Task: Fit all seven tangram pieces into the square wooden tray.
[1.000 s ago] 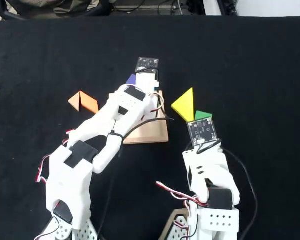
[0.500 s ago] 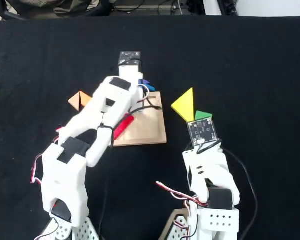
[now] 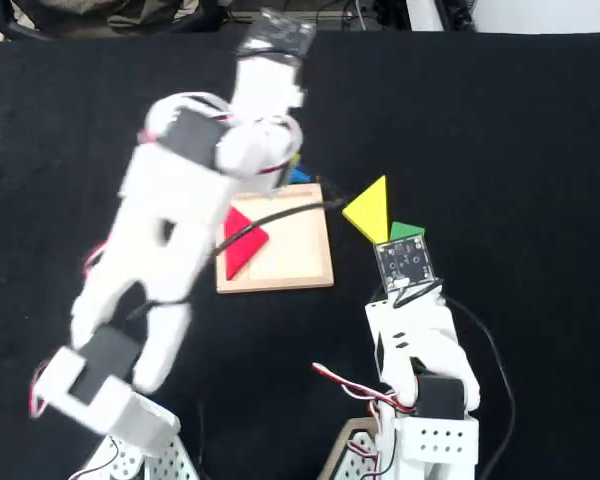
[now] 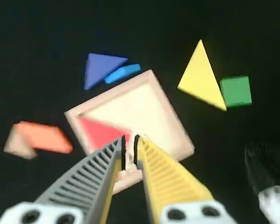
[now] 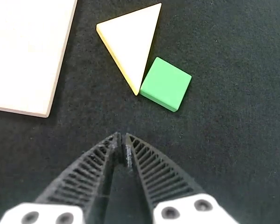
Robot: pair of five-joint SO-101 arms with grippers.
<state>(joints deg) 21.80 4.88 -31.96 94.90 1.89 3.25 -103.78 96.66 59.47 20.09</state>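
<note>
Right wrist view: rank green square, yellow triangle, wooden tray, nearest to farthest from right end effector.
1. Green square, just ahead of the right end effector.
2. Yellow triangle, beside it; near corners too close to call.
3. Wooden tray, beyond the triangle, farthest.

**Colours on your tabletop**

Your tabletop (image 3: 520, 150) is black. Your tray (image 3: 290, 262) is pale wood. You have a red triangle (image 3: 242, 243), a yellow triangle (image 3: 370, 210), a green square (image 3: 406, 231), a dark blue triangle (image 4: 100, 67), a light blue piece (image 4: 122, 73) and an orange piece (image 4: 42, 137). Your left fingers (image 4: 91, 175) are grey and yellow. Your right fingers (image 5: 154, 179) are black.
</note>
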